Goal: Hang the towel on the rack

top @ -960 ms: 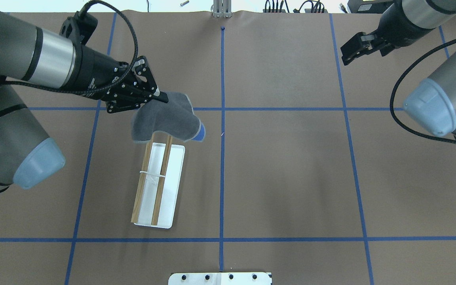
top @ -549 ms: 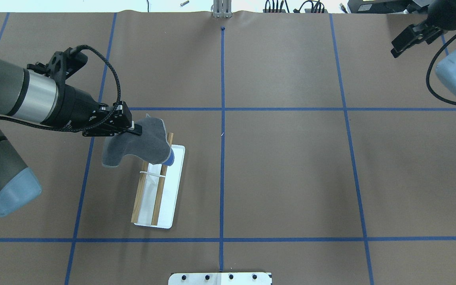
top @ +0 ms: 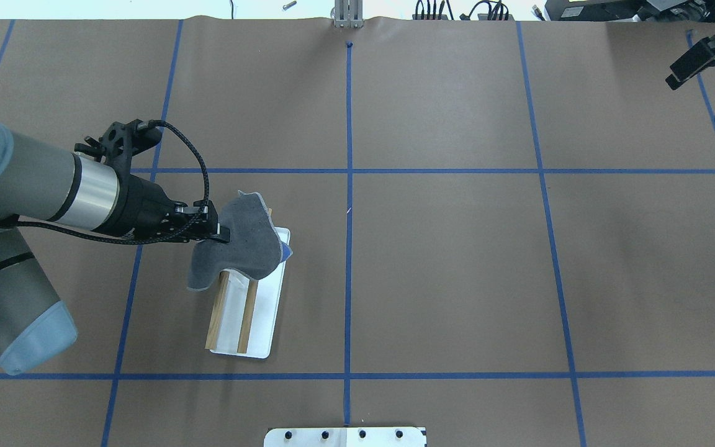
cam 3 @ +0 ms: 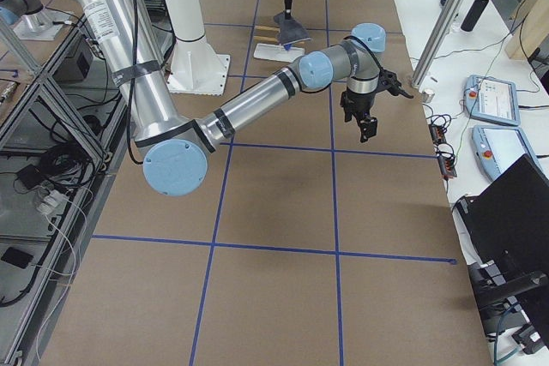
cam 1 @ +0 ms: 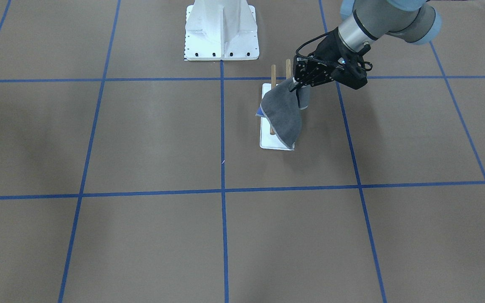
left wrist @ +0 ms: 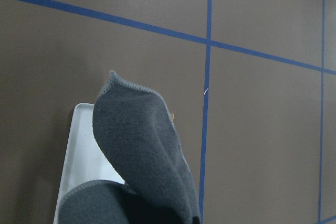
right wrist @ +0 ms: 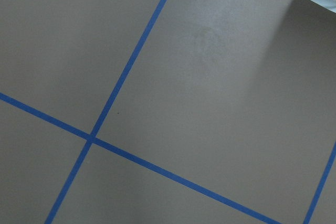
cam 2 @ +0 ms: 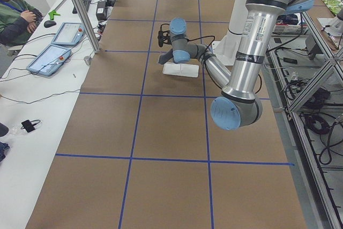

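The dark grey towel (top: 242, 242) hangs from my left gripper (top: 221, 234), which is shut on its edge. It drapes over the far end of the rack's two wooden rods (top: 233, 316), and its blue tag (top: 286, 251) shows on the right side. The rack's white base (top: 269, 310) lies under them. In the front-facing view the left gripper (cam 1: 295, 86) holds the towel (cam 1: 284, 113) over the rods (cam 1: 273, 71) and base (cam 1: 266, 143). The left wrist view shows the towel (left wrist: 142, 150) over the base (left wrist: 79, 150). My right gripper (top: 674, 77) is far off at the table's far right corner, jaws open and empty.
The white bolted pedestal (cam 1: 221, 29) stands at the robot's side of the table, near the rack, and also shows in the overhead view (top: 345, 436). Blue tape lines (top: 349, 248) cross the brown table. An operator (cam 2: 13, 4) sits beyond the far table edge.
My left gripper has carried the towel from beyond the rack's far end down onto the rods, which it now partly covers. My right arm has pulled back to the far right corner.
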### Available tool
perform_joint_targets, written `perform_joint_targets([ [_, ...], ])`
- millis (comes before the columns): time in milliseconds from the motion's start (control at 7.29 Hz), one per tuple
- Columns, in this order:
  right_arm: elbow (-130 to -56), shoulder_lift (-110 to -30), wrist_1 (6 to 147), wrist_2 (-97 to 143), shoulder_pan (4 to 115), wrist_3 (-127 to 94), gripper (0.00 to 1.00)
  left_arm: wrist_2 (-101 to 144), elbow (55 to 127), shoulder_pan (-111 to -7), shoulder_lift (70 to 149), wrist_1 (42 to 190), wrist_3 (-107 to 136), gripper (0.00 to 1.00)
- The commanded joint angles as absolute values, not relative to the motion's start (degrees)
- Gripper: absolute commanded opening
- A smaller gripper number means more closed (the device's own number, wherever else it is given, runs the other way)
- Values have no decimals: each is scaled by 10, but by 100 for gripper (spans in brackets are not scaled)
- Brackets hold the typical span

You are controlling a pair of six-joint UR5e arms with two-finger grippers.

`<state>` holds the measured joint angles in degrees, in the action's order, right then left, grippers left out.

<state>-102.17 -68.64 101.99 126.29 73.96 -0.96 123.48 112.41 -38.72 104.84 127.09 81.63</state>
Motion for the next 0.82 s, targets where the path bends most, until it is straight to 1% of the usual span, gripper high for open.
perform_joint_targets([
  [0,-1020,-688,1020,1263,744,-8,100,1224,1118,-374,1049,1271,815,0],
  [137,-1019,-696,1018,1263,744,-7,100,1225,1111,-373,1050,1272,815,4],
  [274,-1020,-704,1016,1264,744,-7,100,1224,1105,-373,1053,1273,814,49],
  [411,-1020,-706,1018,1263,744,-5,100,1224,1104,-374,1050,1273,781,70],
  [549,-1020,-708,1017,1264,744,-5,100,1225,1097,-375,1049,1273,756,89],
  [686,-1021,-708,1018,1263,746,-5,100,1226,1093,-379,1049,1273,756,98],
])
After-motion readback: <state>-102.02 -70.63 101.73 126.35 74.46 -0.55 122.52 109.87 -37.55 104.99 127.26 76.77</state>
